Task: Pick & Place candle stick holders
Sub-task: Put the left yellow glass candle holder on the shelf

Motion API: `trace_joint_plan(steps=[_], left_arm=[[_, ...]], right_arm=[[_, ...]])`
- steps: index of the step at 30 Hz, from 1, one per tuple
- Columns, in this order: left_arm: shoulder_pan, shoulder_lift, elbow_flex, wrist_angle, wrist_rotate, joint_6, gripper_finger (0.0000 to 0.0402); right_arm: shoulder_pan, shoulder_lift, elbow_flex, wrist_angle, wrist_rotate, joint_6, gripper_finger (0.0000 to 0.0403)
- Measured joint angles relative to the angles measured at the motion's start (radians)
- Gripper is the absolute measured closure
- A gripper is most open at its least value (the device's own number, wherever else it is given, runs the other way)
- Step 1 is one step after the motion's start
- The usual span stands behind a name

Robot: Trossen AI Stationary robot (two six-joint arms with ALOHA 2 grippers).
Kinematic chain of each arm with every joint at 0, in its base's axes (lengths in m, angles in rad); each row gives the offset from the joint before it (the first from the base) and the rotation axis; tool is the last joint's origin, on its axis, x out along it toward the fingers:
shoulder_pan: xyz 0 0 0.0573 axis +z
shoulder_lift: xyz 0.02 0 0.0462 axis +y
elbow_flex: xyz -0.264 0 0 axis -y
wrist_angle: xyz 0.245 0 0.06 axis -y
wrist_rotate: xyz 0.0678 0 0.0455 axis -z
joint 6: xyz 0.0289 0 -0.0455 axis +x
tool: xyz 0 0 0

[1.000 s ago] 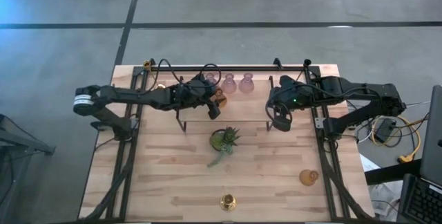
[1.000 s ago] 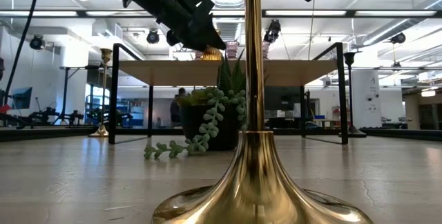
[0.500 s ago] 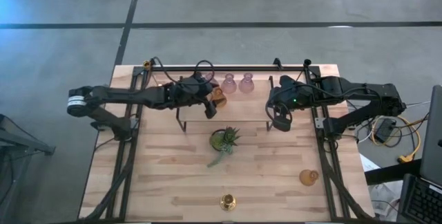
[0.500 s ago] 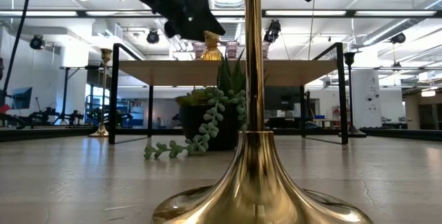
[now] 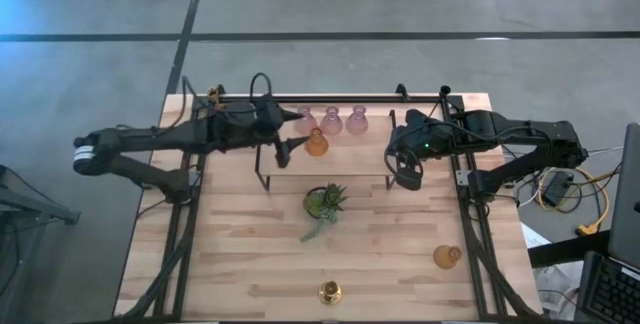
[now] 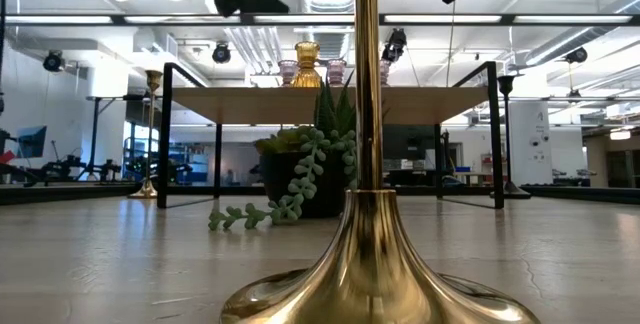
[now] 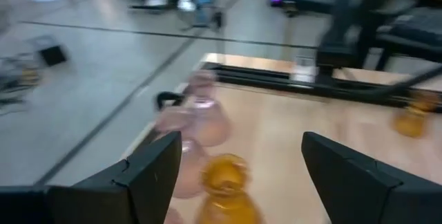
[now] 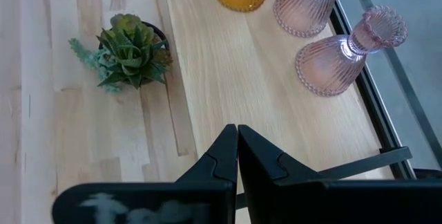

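Brass holder [image 5: 328, 291] upright at near edge of table [image 5: 240, 264], its flared base [image 6: 380, 284] filling the low view. Amber holder [image 5: 446, 256] standing alone near right, well apart from the rest. Small green potted plant [image 5: 325, 201] mid-table, in front of the raised shelf [image 5: 340, 149]. On the shelf: second amber holder [image 5: 316, 143] upright, free, nearest the shelf's front edge; just behind it three pale pink holders [image 5: 331, 120] in a row along the far side, close together. Brass-stemmed holder [image 6: 151, 134] standing far left beyond the shelf frame, black one [image 6: 506, 134] far right. Left gripper [image 5: 290, 150] raised just left of the shelf amber holder, fingers [image 7: 148, 175] spread wide, empty, amber holder [image 7: 224, 186] seen between them but apart from both. Right gripper [image 5: 405, 178] hovering at the shelf's right end, fingers [image 8: 221, 158] pressed together, holding nothing
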Motion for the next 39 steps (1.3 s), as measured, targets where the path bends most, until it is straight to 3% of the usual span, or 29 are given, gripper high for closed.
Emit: trace_joint_plan(steps=[4,8,18,25,39], left_arm=[[-0.012,-0.018,-0.013,-0.026,0.143,0.002,0.0118],[-0.034,-0.01,-0.052,-0.021,0.21,0.019,0.0166],[-0.048,0.048,-0.166,0.167,0.219,0.077,0.0305],[-0.034,0.116,-0.179,0.232,0.213,0.077,0.0389],[0.019,0.144,-0.179,0.264,0.194,0.06,0.0399]], right_arm=[[0.0,0.0,0.0,-0.003,0.0,-0.004,0.0394],[0.0,0.0,0.0,-0.003,0.0,-0.005,0.0394],[0.0,0.0,0.0,-0.001,0.0,-0.008,0.0394],[0.0,0.0,0.0,-0.001,0.0,-0.008,0.0394],[0.001,0.0,0.0,0.0,0.0,-0.008,0.0394]])
